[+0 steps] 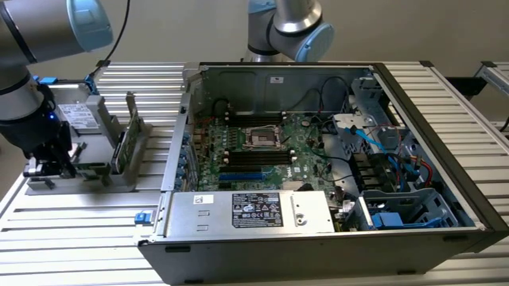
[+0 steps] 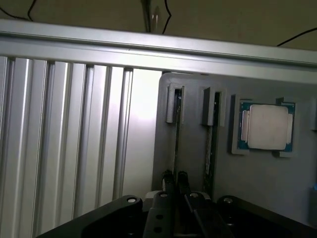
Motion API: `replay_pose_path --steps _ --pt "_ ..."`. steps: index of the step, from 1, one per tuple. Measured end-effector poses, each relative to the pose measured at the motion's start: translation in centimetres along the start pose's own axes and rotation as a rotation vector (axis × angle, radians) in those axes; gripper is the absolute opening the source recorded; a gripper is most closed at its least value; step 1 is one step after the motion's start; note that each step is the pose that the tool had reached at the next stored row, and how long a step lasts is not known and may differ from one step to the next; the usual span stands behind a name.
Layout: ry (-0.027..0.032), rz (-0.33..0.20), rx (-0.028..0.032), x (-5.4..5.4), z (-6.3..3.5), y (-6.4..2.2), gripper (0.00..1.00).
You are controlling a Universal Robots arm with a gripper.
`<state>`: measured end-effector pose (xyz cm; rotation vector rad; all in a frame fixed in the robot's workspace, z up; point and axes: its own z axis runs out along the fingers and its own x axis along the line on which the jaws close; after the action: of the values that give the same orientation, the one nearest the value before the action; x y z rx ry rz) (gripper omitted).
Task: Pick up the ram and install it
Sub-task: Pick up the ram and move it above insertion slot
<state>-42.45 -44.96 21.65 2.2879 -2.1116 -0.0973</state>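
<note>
In the wrist view the ram (image 2: pixel 177 131) stands edge-on as a thin dark strip in a slot of the grey holder (image 2: pixel 257 178). My gripper (image 2: pixel 175 179) is shut on its near end, one finger on each side. A second thin strip (image 2: pixel 210 144) stands in the neighbouring slot, with a square silver processor chip (image 2: pixel 267 126) beyond it. In the exterior view my gripper (image 1: pixel 62 170) reaches down onto the grey holder (image 1: pixel 119 179) at that view's left.
The open computer case (image 1: pixel 413 196) takes up the exterior view's middle and right, its motherboard (image 1: pixel 263 149) and black slots exposed. A taller green card (image 1: pixel 130 134) stands upright in the holder. Another arm's base (image 1: pixel 290 24) rises behind the case. Ribbed aluminium table (image 1: pixel 71 238) all around.
</note>
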Motion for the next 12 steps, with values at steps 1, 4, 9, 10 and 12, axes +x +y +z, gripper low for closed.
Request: replay_pose_path --steps 1,4,9,10,12 --pt "-0.0001 0.0 0.0001 0.0 -0.08 0.0 0.14" --pt "-0.0003 0.0 0.0 0.0 -0.37 -0.02 0.14" --pt "-0.0014 -0.002 -0.0002 0.0 -1.18 -0.06 0.14" --pt "-0.0019 -0.002 -0.0004 0.0 -1.42 -0.08 0.14" --pt "-0.0032 -0.003 -0.0009 0.0 -2.01 -0.17 0.14"
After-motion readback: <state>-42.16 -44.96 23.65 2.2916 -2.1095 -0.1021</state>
